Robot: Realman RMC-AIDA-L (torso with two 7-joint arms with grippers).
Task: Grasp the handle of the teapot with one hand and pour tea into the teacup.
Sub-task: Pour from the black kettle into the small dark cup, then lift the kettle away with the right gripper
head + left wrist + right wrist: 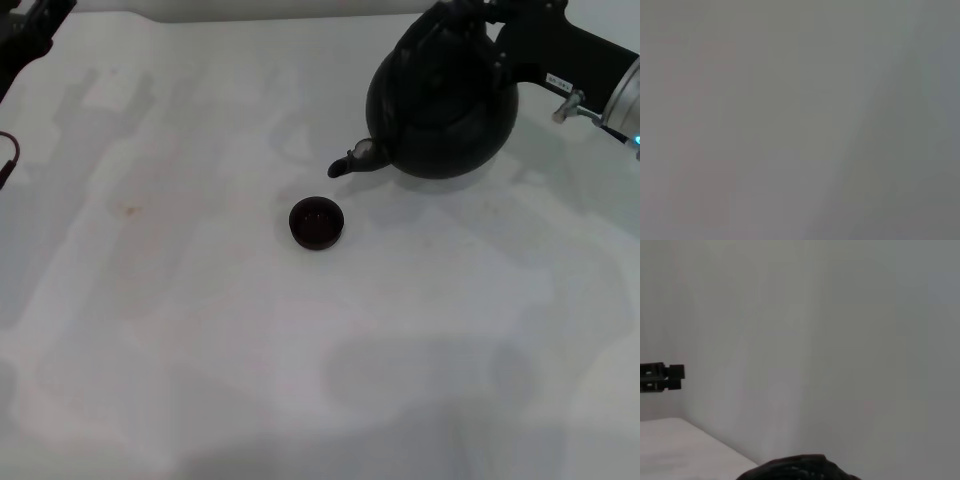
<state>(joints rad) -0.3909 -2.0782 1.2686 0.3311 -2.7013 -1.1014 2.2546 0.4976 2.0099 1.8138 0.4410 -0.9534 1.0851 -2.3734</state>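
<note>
The black teapot (445, 100) is at the back right in the head view, its spout (352, 160) pointing left and slightly down toward the teacup (316, 222). The small dark teacup stands alone on the white table, a short way in front of and left of the spout tip. My right gripper (478, 18) comes in from the right and is closed over the top of the teapot on the handle (425, 30), which it mostly hides. The teapot's top edge also shows in the right wrist view (795, 469). My left gripper (28, 35) is parked at the far left corner.
The white table (300, 380) stretches wide around the cup, with a faint brownish stain (127, 208) at the left. The left wrist view shows only a blank grey surface. The left arm shows far off in the right wrist view (661, 377).
</note>
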